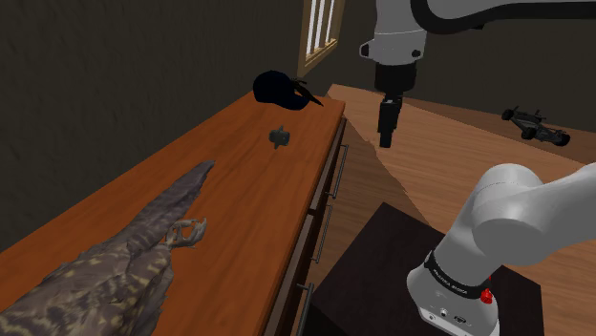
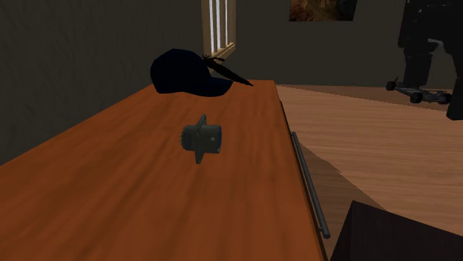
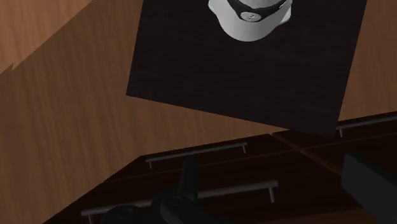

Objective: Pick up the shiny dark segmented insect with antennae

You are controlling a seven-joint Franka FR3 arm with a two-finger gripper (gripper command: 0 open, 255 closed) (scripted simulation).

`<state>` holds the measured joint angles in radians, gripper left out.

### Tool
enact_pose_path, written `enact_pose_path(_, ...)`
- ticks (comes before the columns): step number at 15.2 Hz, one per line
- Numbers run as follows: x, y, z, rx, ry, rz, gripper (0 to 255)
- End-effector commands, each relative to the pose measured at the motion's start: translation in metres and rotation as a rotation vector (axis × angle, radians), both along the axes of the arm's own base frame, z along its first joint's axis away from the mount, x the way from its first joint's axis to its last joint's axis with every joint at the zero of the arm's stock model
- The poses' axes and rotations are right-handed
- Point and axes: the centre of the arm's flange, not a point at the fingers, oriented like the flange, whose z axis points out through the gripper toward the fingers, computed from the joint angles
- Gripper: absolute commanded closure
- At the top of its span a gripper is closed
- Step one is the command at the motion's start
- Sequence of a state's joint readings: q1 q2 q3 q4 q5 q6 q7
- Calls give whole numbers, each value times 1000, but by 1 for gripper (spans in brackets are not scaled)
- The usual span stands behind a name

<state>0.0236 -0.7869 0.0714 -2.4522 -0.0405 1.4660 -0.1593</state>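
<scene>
Fingers stand apart, clasping nothing, and hang off the desk's drawer side, above the floor. Insect lies at the desk's far end: a slender dark body with thin dark antennae, behind the brim of a dark-blue cap. Segments are hard to make out in the dim light. Its underside is hidden against the desk.

The shoulder view sits high beside the stand, looking down along the counter toward the far window. The second exterior view is low and close over the counter, facing the same far end. Both share the insect and window. The wrist view looks down on the stand and drawer handles.
</scene>
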Motion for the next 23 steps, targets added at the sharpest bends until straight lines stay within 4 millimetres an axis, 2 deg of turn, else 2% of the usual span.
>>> enact_pose_path(1,0,0,0,0,0,0,0)
enact_pose_path(12,117,-55,-9,-55,-95,-34,0)
enact_pose_path(23,231,-115,-4,-111,-191,-69,0)
